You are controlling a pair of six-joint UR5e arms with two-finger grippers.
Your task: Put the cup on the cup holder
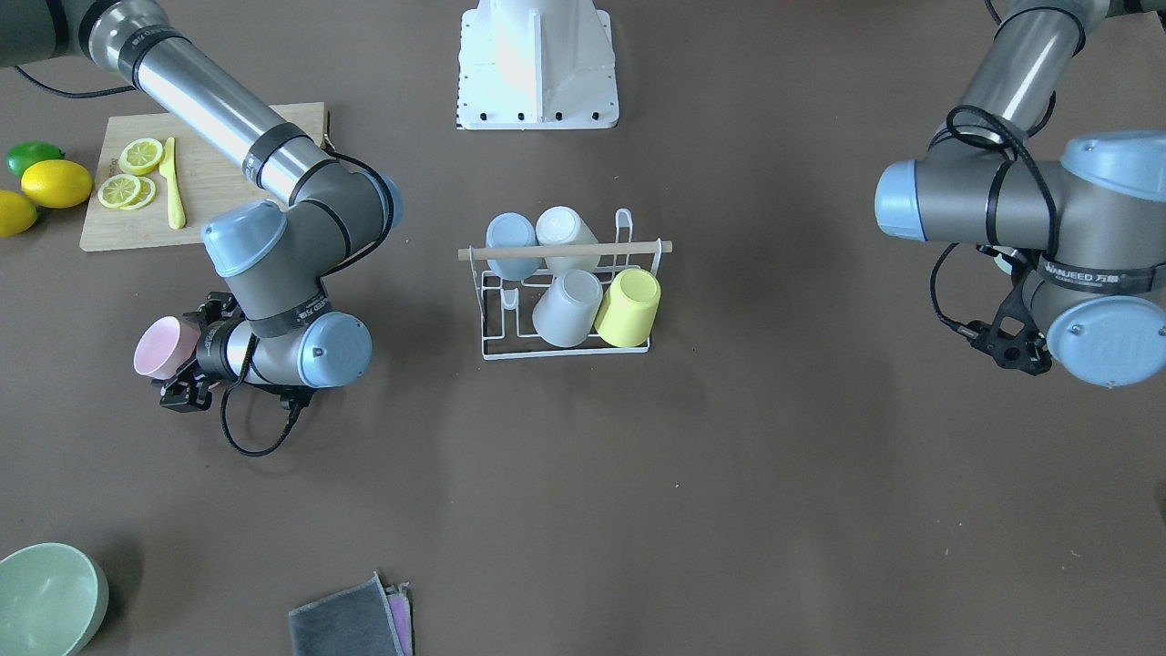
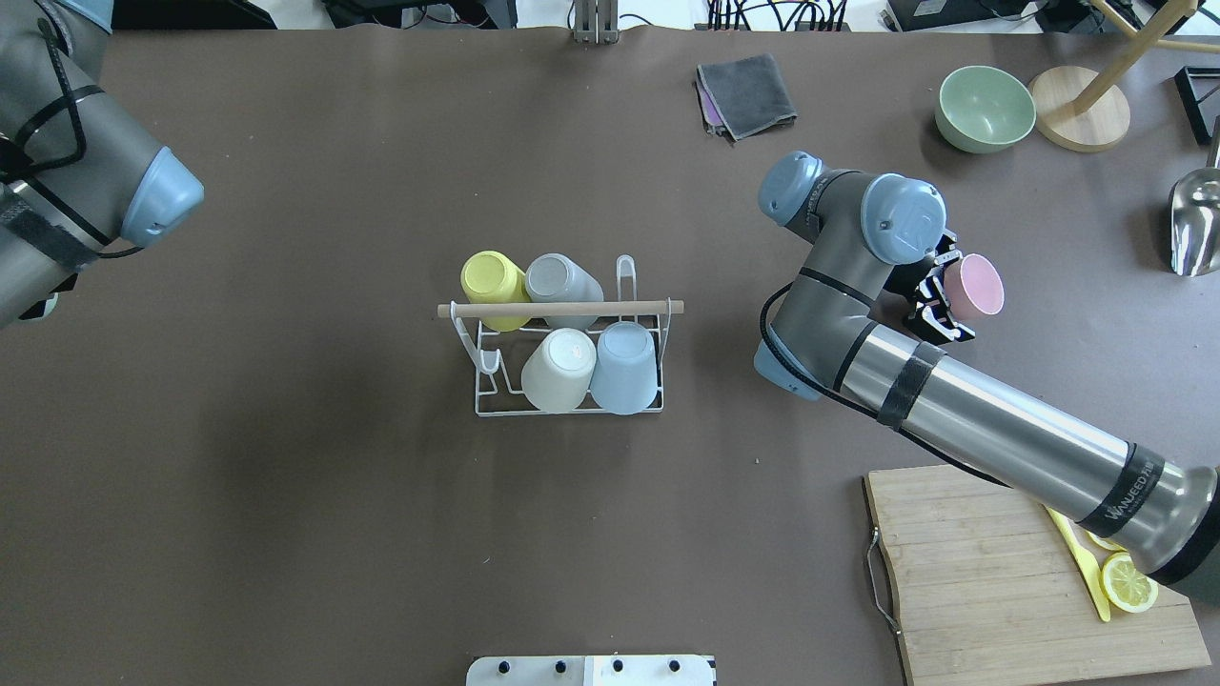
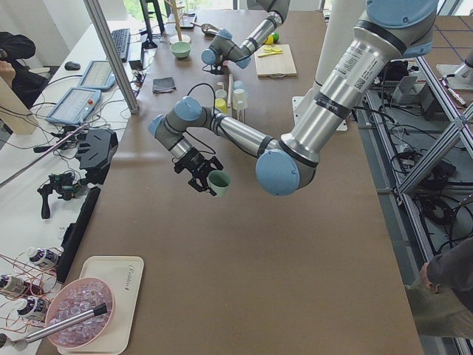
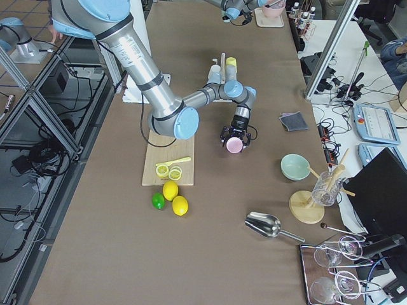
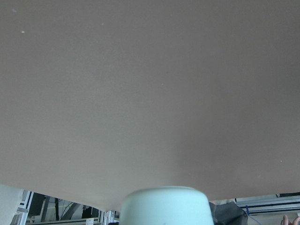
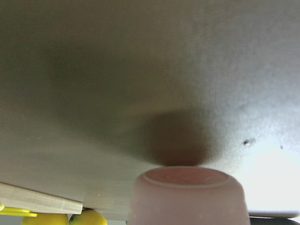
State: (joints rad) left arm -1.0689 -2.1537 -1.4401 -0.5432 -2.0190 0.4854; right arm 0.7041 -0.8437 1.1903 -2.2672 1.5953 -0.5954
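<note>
The cup holder [image 2: 562, 412] is a white wire rack with a wooden rod [image 2: 562, 308] and stands mid-table; it also shows in the front view [image 1: 565, 351]. It holds a yellow, a grey, a cream and a blue cup. My right gripper [image 2: 953, 291] is open around a pink cup [image 2: 977, 286], on its side, off to the rack's right; the pink cup also shows in the front view [image 1: 164, 346] and the right wrist view [image 6: 187, 197]. My left gripper [image 3: 205, 177] holds a pale green cup [image 3: 219, 183] above the table; the left wrist view shows this cup [image 5: 164, 206].
A cutting board [image 2: 982, 572] with lemon slices and a yellow knife lies near the right arm. Lemons and a lime [image 1: 55, 182] lie beside it. A green bowl [image 2: 985, 107], a grey cloth [image 2: 748, 90], a metal scoop [image 2: 1196, 224] and a wooden stand [image 2: 1082, 119] are at the far right.
</note>
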